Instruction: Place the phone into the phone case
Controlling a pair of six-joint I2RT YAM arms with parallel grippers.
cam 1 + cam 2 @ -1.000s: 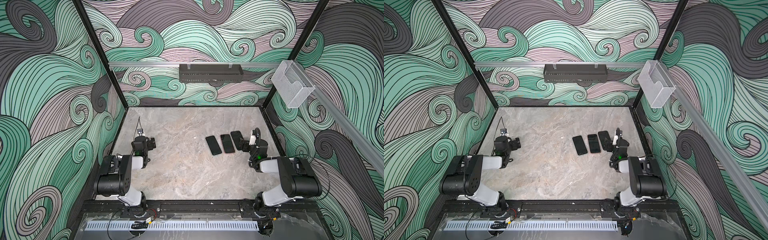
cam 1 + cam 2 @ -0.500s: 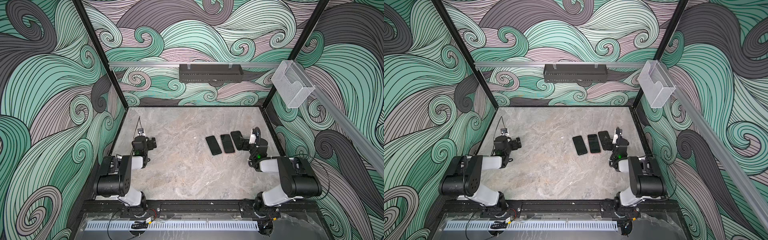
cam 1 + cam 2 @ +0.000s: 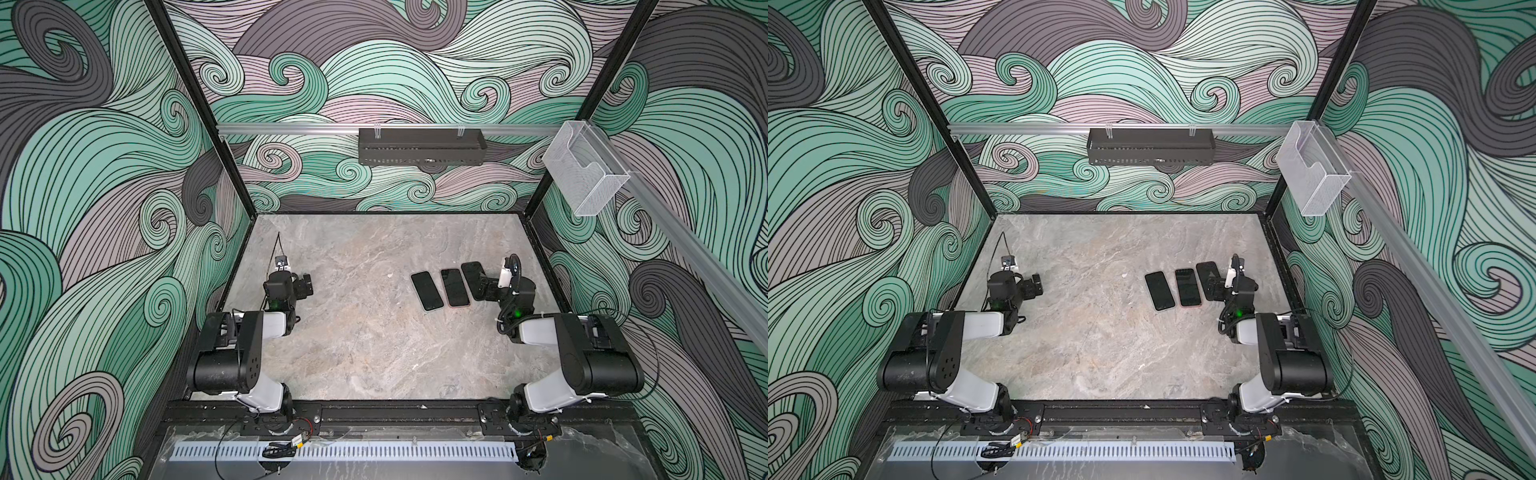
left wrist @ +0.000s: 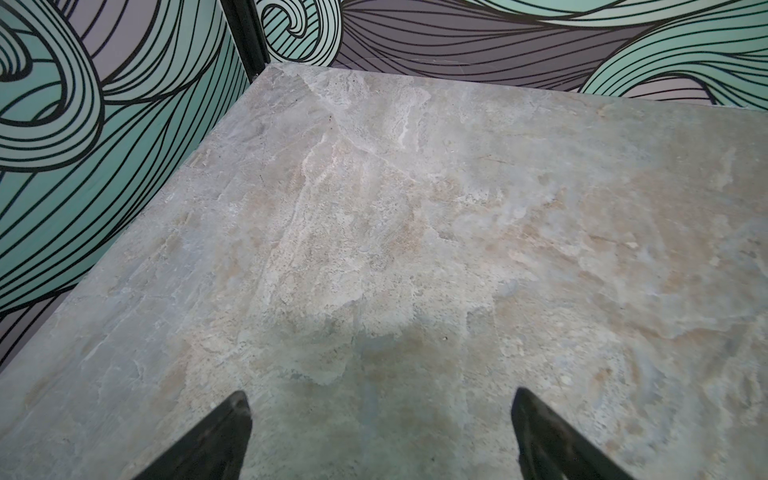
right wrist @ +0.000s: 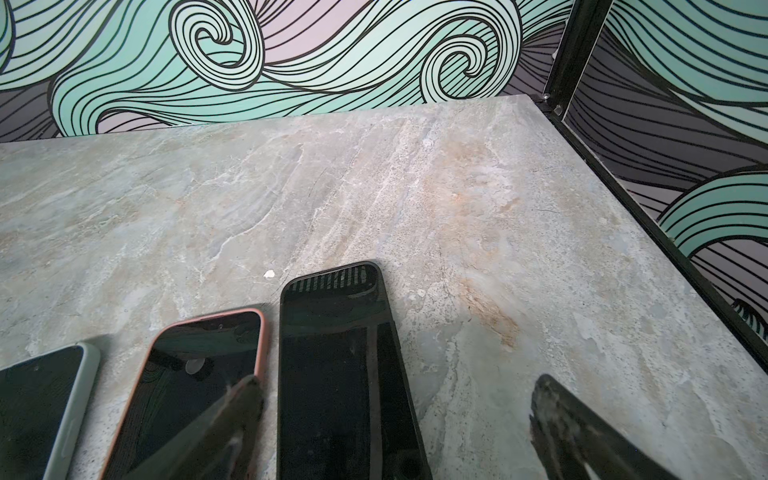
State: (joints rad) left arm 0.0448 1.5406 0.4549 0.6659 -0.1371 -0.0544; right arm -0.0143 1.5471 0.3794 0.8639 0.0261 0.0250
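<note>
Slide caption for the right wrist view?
Open right gripper over black phone, beside pink-cased phone and green-cased phone, on marble table.

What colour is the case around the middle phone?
The case is salmon pink, clearest in the right wrist view.

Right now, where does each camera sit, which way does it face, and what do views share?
Top views: high over the front edge, looking down across the table toward the back wall; both arms, left gripper and right gripper show.
Left wrist: on the left arm, facing bare table and back left corner; open fingertips show.
Right wrist: on the right arm, facing back right corner over black phone, pink-edged phone, green-edged phone; open fingertips show.
Shared: top views and right wrist show all three phones.
</note>
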